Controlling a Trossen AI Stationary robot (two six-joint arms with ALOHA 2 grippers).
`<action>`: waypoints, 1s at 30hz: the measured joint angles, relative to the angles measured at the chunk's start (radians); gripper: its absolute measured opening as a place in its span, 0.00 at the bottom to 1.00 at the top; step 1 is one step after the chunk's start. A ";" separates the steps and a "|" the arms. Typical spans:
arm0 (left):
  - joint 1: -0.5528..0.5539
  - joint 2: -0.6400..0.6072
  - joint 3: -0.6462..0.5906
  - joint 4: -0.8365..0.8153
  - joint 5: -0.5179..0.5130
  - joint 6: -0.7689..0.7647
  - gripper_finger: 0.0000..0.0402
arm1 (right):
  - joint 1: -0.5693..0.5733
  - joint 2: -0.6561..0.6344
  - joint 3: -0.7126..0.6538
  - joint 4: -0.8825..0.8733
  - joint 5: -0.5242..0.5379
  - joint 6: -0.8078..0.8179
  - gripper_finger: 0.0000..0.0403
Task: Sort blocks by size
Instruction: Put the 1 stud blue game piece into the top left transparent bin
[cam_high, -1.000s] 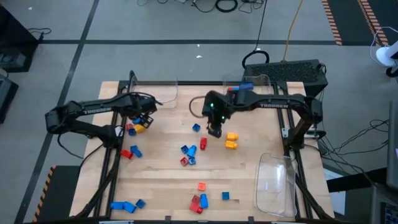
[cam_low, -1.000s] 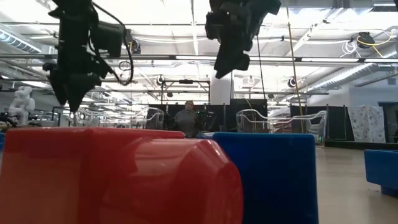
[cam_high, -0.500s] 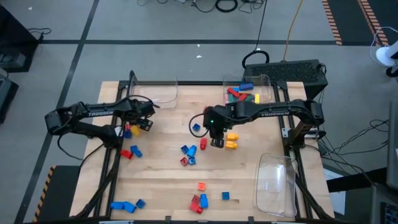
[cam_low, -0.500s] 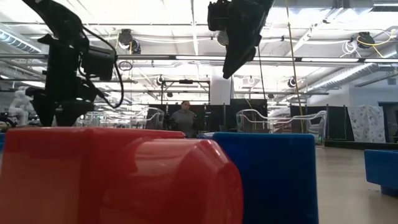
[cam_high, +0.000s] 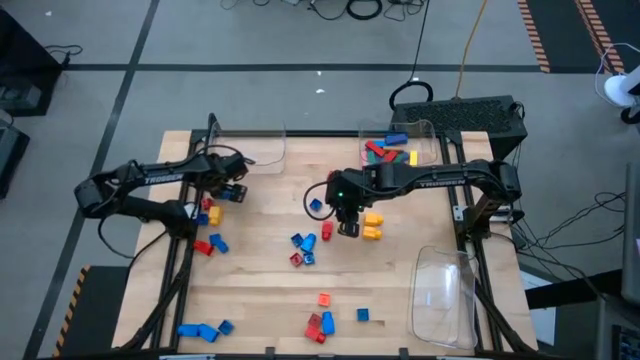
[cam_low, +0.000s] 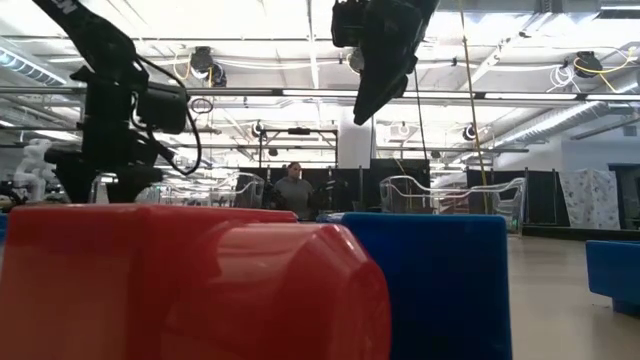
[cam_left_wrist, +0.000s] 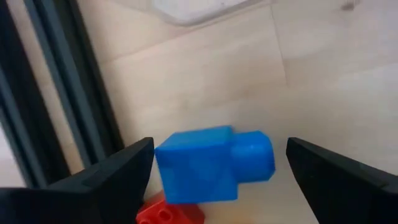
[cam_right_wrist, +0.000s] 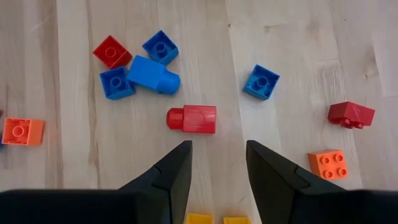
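The blocks lie scattered over the wooden table (cam_high: 260, 290). My left gripper (cam_high: 213, 193) is low at the table's left and points down, open. A blue block (cam_left_wrist: 211, 163) lies on its side on the table between the fingers. I cannot tell whether either finger touches it. A red block (cam_left_wrist: 169, 213) lies beside it. My right gripper (cam_high: 347, 228) hangs mostly closed well above the table's middle. A red block (cam_right_wrist: 193, 119) lies on its side below and beyond the fingers (cam_right_wrist: 177, 168), and yellow blocks (cam_high: 372, 225) lie just to its right.
A clear tray (cam_high: 402, 148) at the far right holds several blocks. Two more clear trays sit at the far left (cam_high: 250, 150) and near right (cam_high: 445, 295). Loose blocks lie mid-table (cam_high: 303, 248) and at the near edge (cam_high: 320, 322). A red block (cam_low: 190, 285) fills the low view.
My left gripper has sunk toward the table and shifted a little toward the left edge, coming down around the blue block. My right gripper has moved a little toward the near edge, its arm uncovering the far right tray, and has then kept still.
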 joint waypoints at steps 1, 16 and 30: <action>0.003 0.011 0.000 0.008 0.006 0.000 0.90 | 0.000 0.000 0.000 -0.001 0.000 0.000 0.33; 0.005 0.108 0.004 0.034 0.060 0.034 0.83 | 0.000 0.000 0.000 -0.004 -0.001 -0.015 0.33; -0.040 0.025 0.024 -0.006 0.109 0.056 0.71 | 0.014 -0.045 -0.082 -0.042 0.065 0.005 0.33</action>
